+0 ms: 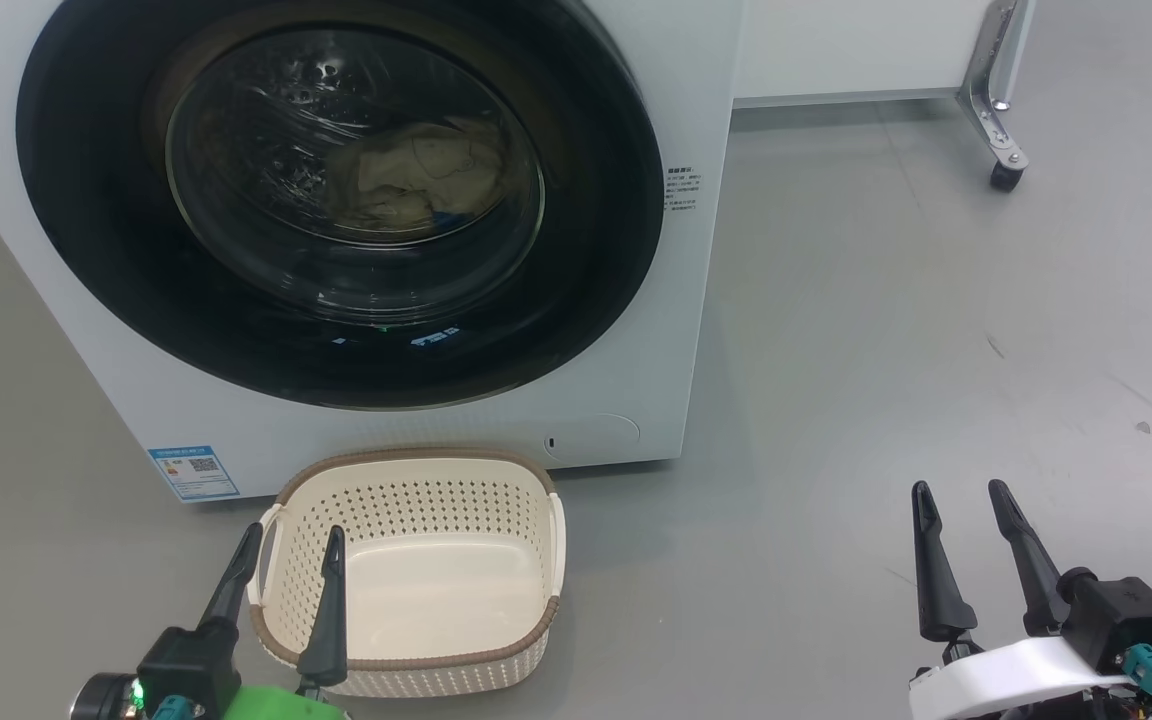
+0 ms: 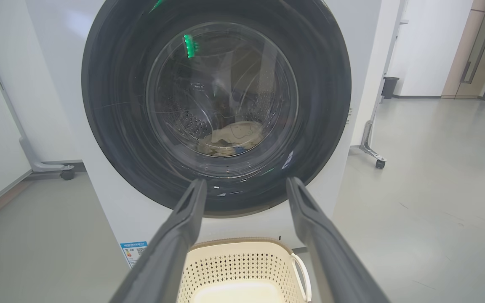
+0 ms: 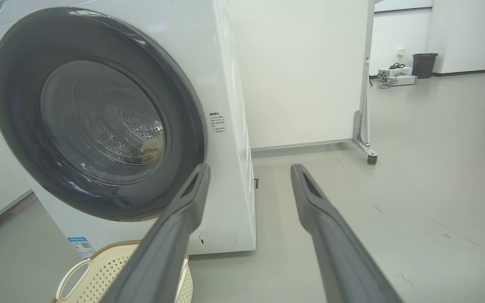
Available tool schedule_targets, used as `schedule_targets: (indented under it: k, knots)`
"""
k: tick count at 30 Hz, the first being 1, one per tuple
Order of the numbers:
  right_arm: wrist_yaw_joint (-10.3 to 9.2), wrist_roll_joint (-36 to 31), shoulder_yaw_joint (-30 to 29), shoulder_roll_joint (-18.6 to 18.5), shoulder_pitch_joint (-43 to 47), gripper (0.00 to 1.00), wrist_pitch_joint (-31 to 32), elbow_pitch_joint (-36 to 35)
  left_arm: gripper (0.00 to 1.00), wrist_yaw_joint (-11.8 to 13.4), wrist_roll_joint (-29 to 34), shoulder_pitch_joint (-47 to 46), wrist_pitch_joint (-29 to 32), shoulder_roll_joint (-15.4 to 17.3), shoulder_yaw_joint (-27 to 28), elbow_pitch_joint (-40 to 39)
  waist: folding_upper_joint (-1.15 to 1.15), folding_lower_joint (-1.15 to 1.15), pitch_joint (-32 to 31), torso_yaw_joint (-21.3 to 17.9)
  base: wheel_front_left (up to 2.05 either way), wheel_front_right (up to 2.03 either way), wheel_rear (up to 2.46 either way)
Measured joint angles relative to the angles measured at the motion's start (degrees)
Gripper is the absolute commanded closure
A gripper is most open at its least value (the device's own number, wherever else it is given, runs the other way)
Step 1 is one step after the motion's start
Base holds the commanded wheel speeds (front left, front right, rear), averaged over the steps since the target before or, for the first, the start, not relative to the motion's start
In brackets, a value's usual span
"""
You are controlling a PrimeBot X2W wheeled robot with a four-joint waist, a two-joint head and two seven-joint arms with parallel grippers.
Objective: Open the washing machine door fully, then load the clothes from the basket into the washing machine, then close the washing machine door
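**Door shut, basket empty, both claws free**

Left claw (image 1: 296, 535) was spread wide and gripped nothing, its fingers over the near-left rim of the basket (image 1: 456, 665). Right claw (image 1: 961, 492) was also spread and empty, over bare floor (image 1: 886, 350), with the basket well to its left. The door (image 1: 86, 200) was ahead of and above the left claw and looked flush against the washer (image 1: 696, 300). Clothes (image 1: 416, 180) showed through it, inside the drum. The task looked about finished.

Risks: the door may not have caught fully (can't tell), so it could swing open. If the left claw dropped or swept, it could snag the basket rim and drag it.
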Motion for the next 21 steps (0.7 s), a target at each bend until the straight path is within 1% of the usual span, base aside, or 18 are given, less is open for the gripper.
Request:
schedule_targets:
  k: [5,6,15,18,21]
  knots:
    - [0.0,0.0,0.0,-0.01,0.27,0.0,0.21,-0.32,0.0,0.0,0.0,0.0,0.0,0.0,0.01,-0.01,0.0,0.0,-0.03,-0.05,0.0,0.0,0.0]
    - [0.0,0.0,0.0,-0.01,0.46,1.0,0.3,-0.35,1.0,0.0,0.0,0.0,0.0,0.0,0.01,-0.01,0.0,0.0,-0.03,-0.07,0.0,0.0,0.0]
    - [0.01,0.01,0.8,2.0,2.5,1.0,0.45,5.14,1.0,0.0,0.0,2.21,0.29,-0.74,-1.32,5.44,0.0,0.0,-0.02,-0.08,0.0,0.0,0.0]
    - [0.07,0.76,0.86,2.12,3.19,1.0,0.45,5.39,1.0,-0.01,-0.54,2.66,0.35,-1.13,-1.31,5.7,0.0,0.0,0.01,-0.13,0.0,0.0,0.0]
    - [0.13,2.61,0.77,2.16,3.24,1.0,0.53,5.36,1.0,-0.15,-2.71,2.65,0.81,-1.21,-1.12,5.65,0.0,0.0,0.07,-0.28,0.0,0.0,0.0]
